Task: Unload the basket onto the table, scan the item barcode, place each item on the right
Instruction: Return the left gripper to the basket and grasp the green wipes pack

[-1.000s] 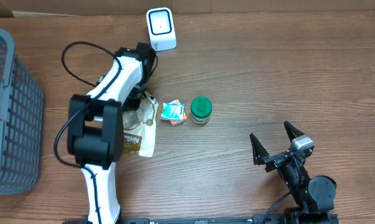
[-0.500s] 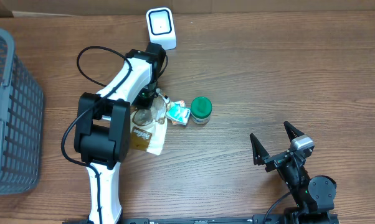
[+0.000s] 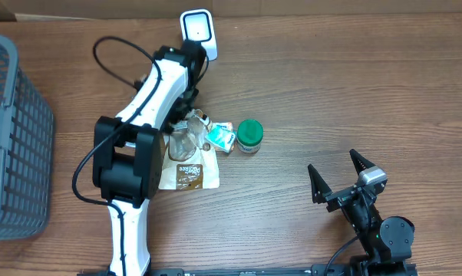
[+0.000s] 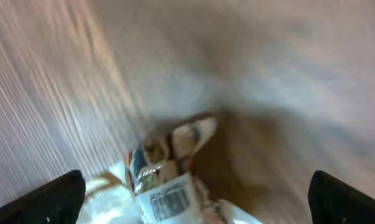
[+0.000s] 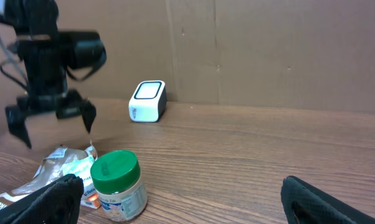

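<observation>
Brown pouch [image 3: 189,170] lies below the empty, wide-open left tool [image 5: 56,134]; right tool [image 3: 331,162] also empty and wide open.

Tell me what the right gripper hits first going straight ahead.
Likely nothing close: the right gripper aims over bare table at the cardboard wall; jar and scanner lie left of that line.

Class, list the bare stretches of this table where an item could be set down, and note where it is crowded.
Bare wood runs right of the green-lidded jar, between the scanner and the right claw. A narrower strip lies between the basket and the left arm. Crowded: snack bag, small packet and jar bunched by the open left claw.
</observation>
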Robot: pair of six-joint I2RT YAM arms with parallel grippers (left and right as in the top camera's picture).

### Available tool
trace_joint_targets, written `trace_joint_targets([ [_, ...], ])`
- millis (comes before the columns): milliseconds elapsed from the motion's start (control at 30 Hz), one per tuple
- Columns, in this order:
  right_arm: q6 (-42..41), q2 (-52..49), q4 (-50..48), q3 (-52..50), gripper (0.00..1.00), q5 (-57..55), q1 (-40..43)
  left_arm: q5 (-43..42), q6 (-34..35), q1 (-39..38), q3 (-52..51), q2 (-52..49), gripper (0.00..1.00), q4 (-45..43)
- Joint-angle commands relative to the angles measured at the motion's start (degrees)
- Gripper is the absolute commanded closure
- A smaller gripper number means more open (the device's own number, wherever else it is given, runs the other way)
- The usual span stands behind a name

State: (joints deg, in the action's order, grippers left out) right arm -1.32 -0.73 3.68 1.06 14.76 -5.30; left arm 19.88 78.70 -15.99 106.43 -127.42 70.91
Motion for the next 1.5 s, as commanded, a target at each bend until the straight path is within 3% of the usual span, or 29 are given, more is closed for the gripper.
trace_joint_targets([
  [0,-0.2,0.6,-0.3,-0.6,0.0,-0.2,-0.3,8.2,-15.7,0.3,6.0,7.3,0.0,0.7],
  [100,-0.2,0.6,-0.3,-0.6,0.0,-0.2,-0.3,8.2,-26.9,0.3,9.5,11.3,0.0,0.7],
  [133,-0.2,0.6,-0.3,-0.6,0.0,-0.2,-0.3,7.5,-33.4,0.4,11.9,13.9,0.0,0.7],
  [300,-0.2,0.6,-0.3,-0.6,0.0,-0.2,-0.3,4.5,-45.0,3.6,19.0,25.4,0.0,2.7],
  [567,-0.2,0.6,-0.3,-0.6,0.0,-0.2,-0.3,4.7,-48.5,18.0,19.9,38.7,0.0,7.4],
  [833,-0.2,0.6,-0.3,-0.6,0.0,-0.2,-0.3,5.6,-48.5,37.2,17.7,38.4,0.05,11.0],
  [1067,-0.2,0.6,-0.3,-0.6,0.0,-0.2,-0.3,2.8,-52.0,47.8,12.3,36.7,0.08,8.9],
  [1267,-0.2,0.6,-0.3,-0.6,0.0,-0.2,-0.3,-1.7,-58.4,55.6,0.4,36.7,0.08,2.5],
  [1467,-0.2,0.6,-0.3,-0.6,0.0,-0.2,-0.3,-1.9,-66.3,60.8,-9.7,35.4,0.0,-6.2],
])
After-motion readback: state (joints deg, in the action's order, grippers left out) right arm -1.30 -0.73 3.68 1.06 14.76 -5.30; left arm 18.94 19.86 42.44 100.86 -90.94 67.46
